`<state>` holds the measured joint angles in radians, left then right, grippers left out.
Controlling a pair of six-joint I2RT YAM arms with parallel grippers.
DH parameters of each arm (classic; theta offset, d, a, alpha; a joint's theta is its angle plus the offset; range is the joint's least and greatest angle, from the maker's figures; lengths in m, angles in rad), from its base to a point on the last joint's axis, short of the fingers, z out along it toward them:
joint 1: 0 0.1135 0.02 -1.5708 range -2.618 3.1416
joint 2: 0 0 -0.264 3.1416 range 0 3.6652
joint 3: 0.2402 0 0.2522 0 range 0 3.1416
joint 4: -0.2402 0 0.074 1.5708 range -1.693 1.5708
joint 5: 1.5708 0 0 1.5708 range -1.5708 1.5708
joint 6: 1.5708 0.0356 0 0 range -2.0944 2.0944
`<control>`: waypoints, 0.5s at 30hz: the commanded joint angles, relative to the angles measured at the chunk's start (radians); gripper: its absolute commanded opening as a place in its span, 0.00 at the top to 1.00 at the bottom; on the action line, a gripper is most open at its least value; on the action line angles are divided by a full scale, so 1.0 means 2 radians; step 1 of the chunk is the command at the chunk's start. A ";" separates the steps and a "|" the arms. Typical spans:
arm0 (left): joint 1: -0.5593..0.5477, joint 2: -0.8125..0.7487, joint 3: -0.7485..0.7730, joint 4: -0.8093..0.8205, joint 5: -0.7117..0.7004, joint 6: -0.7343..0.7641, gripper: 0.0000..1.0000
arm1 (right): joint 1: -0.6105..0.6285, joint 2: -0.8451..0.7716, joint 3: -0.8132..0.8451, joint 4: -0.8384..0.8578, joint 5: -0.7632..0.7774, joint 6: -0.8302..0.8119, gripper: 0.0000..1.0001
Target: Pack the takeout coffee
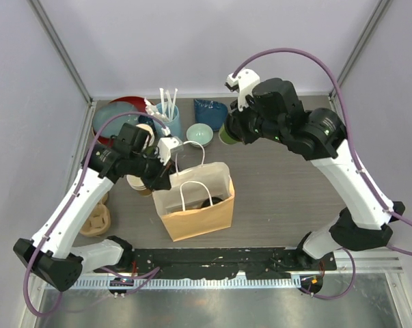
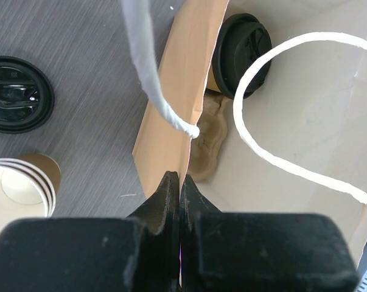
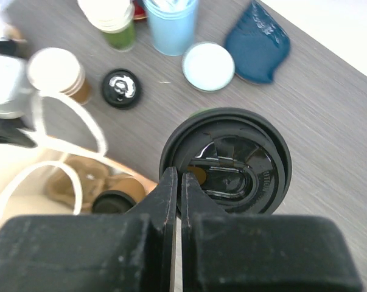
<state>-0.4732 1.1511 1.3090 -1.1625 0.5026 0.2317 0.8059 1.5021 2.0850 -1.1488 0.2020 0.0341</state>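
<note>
Green-walled cup (image 3: pixel 232 161), lettering illegible, hangs in right tool (image 3: pixel 178 177); left tool (image 2: pixel 179 182) pinches bag (image 2: pixel 183 73).

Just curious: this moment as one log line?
left fingers: pinch bag | right fingers: hold green cup | brown cup: in bag

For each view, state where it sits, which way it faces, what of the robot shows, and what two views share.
Top external: above and behind, looking down on left arm, right arm and paper bag.
Left wrist: looking down past the left gripper, shut on the bag's wall.
Right wrist: looking down past the right gripper, shut on the green cup.
Both wrist views show the brown cup in the bag.
</note>
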 commanded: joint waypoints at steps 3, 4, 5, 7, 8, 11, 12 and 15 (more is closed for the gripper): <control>-0.014 0.014 0.025 0.025 0.016 -0.013 1.00 | 0.043 -0.014 0.088 -0.035 -0.037 0.007 0.99; -0.016 0.016 0.025 0.026 0.016 -0.013 1.00 | 0.046 -0.016 0.090 -0.032 -0.044 0.007 0.99; -0.017 0.018 0.026 0.026 0.015 -0.013 1.00 | 0.048 -0.018 0.090 -0.028 -0.067 0.001 0.99; -0.018 0.018 0.029 0.024 0.014 -0.012 1.00 | 0.053 -0.022 0.086 -0.019 -0.093 -0.002 0.99; -0.018 0.017 0.029 0.025 0.015 -0.012 1.00 | 0.053 -0.025 0.084 -0.015 -0.126 -0.004 0.99; -0.019 0.015 0.035 0.025 0.013 -0.009 1.00 | 0.060 -0.029 0.078 -0.003 -0.162 -0.009 0.99; -0.019 0.015 0.037 0.025 0.013 -0.009 1.00 | 0.061 -0.029 0.075 -0.001 -0.181 -0.010 0.99; -0.019 0.012 0.043 0.021 0.014 -0.008 0.94 | 0.067 -0.032 0.074 0.005 -0.193 -0.012 0.99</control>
<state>-0.5072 1.1866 1.3373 -1.1419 0.5087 0.2165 0.9241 1.4693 2.2326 -1.1957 -0.0708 0.0284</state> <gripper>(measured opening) 0.032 0.047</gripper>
